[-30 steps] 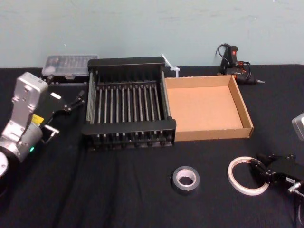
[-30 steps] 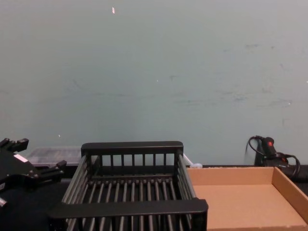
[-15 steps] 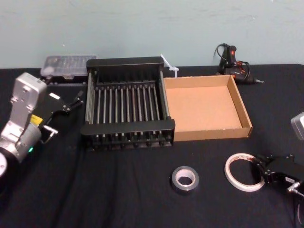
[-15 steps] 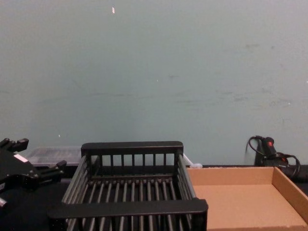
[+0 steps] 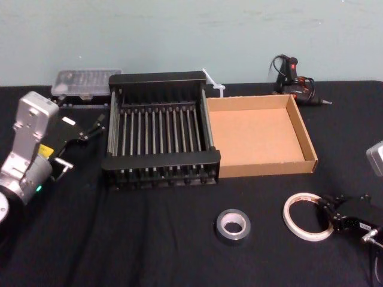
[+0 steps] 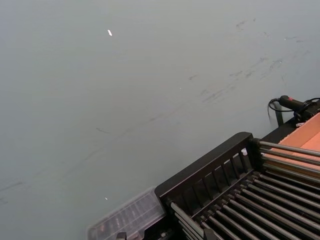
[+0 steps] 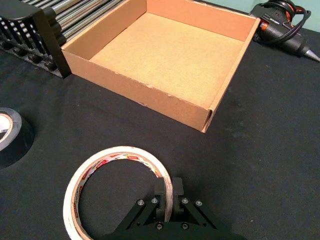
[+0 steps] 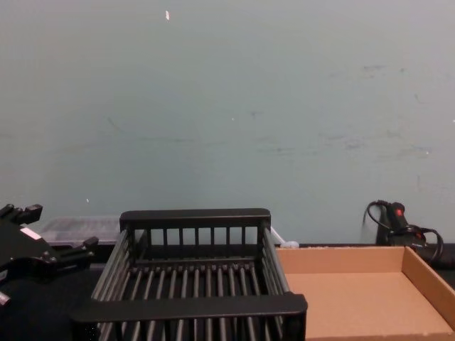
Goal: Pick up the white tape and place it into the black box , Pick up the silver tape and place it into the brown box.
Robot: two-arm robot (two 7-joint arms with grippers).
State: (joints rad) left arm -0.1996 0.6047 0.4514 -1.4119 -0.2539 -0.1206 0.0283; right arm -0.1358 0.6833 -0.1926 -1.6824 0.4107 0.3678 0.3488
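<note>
The white tape (image 5: 288, 214) lies flat on the black cloth at the front right, a thin ring with red print inside (image 7: 117, 151). My right gripper (image 5: 328, 209) is shut on the ring's wall, one finger inside and one outside (image 7: 169, 192). The silver tape (image 5: 222, 226) sits left of it, a thick grey roll (image 7: 12, 142) lying untouched. The black box (image 5: 160, 158) stands mid-table, with the brown box (image 5: 266, 168) against its right side. My left gripper (image 5: 81, 146) hangs open left of the black box (image 8: 188, 307), holding nothing (image 8: 57, 229).
A clear plastic case (image 5: 84, 81) lies behind the black box's left corner. A black glue gun with its cable (image 5: 293, 78) rests behind the brown box (image 7: 135, 85). A white cable tie (image 5: 214, 82) lies between the boxes at the back.
My right gripper's fingers have closed onto the white tape's wall, and the ring shifted slightly on the cloth. The left arm stayed where it was.
</note>
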